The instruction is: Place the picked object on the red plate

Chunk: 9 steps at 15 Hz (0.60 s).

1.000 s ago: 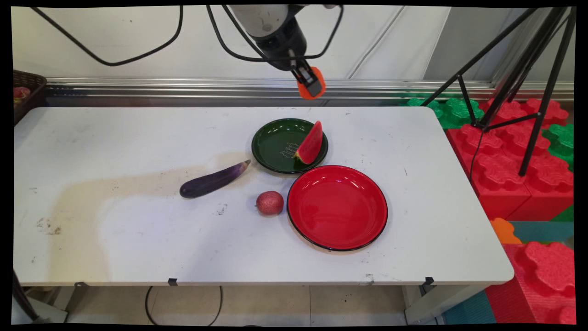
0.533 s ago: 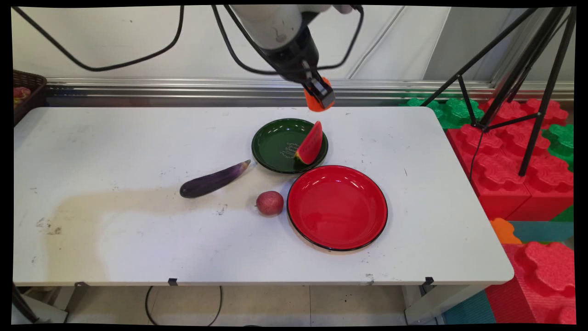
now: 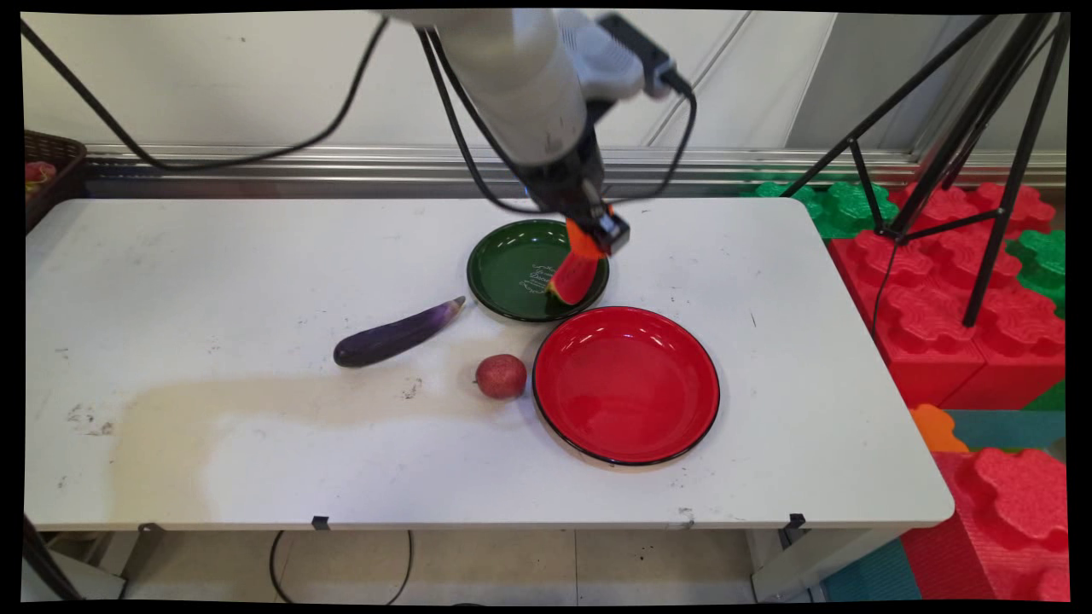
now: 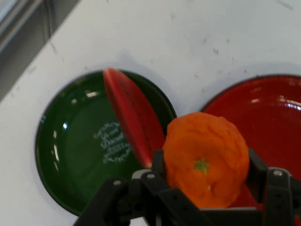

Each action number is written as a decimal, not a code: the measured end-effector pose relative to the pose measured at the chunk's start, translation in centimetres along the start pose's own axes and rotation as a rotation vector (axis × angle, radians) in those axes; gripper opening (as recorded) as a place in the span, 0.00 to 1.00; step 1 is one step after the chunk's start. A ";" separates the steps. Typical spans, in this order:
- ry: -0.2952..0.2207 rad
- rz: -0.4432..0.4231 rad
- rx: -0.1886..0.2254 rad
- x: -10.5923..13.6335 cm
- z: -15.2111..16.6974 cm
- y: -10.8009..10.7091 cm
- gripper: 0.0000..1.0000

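Gripper (image 3: 595,234): clamped on an orange fruit (image 4: 205,157), one black finger pressed to each side. It has come down and moved nearer since the earlier frames, where it hung high against the wall; it now hovers over the right rim of the green plate (image 3: 508,271), just above the watermelon slice's upper tip.

Orange fruit: held off the table, its small green stem spot facing the hand camera; in the main view only a sliver of orange shows between the fingers.

Watermelon slice (image 3: 575,276): propped on its rind on the green plate's right side, unmoved.

Green plate: back centre of the white table (image 3: 213,256), bearing a pale printed mark in its middle.

Red plate (image 3: 626,385): larger, just in front of the green plate, rims nearly touching; unchanged.

Red apple (image 3: 501,377): just left of the red plate.

Eggplant (image 3: 397,333): lying diagonally, left of the green plate; same place as before.
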 end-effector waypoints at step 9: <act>-0.122 -0.006 -0.029 -3.2 5.2 3.7 0.00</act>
